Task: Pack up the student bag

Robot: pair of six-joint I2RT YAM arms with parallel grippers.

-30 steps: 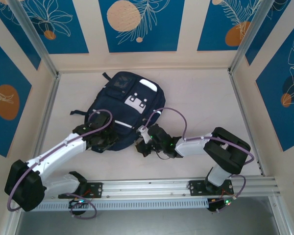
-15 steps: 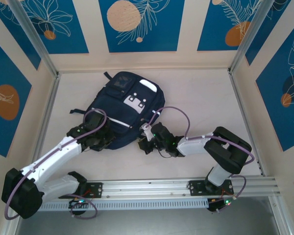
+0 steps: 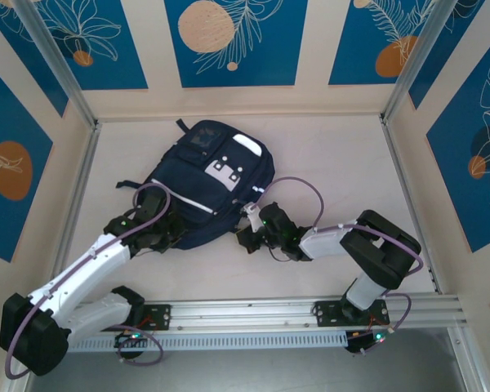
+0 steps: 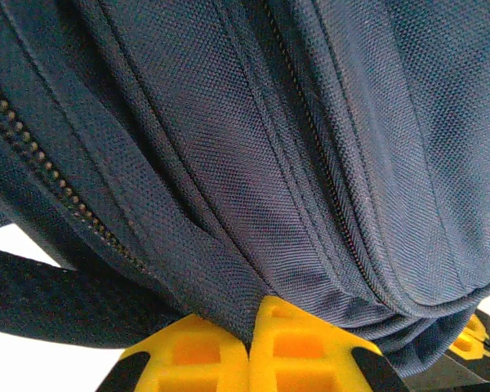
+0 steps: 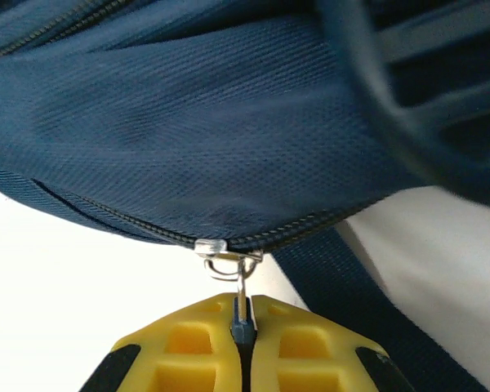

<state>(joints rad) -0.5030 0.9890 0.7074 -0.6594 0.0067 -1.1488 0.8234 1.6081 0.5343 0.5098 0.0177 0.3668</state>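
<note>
- The bag (image 3: 208, 175) lies flat on the counter (image 3: 335, 163), toward the far left side, with its front pockets up.
- Our left hand (image 4: 249, 347) is closed. It pinches a fold of blue cloth at the bag's near left edge.
- Our right hand (image 5: 242, 331) is closed too. It grips the little metal zip pull (image 5: 242, 286) at the bag's near right edge, just beside a dark strap (image 5: 351, 302).
- We think the job now is to open the zip, so that things can go in.
- To do it well, we should pull along the line of the zip teeth (image 5: 106, 214), not straight away from the bag.
- The left hand should hold its cloth firm, so the bag does not slide and the cloth is tight.
- We should go slow. The pull is thin and could slip out of the fingers. The soft cloth could also bunch up and jam the zip.
</note>
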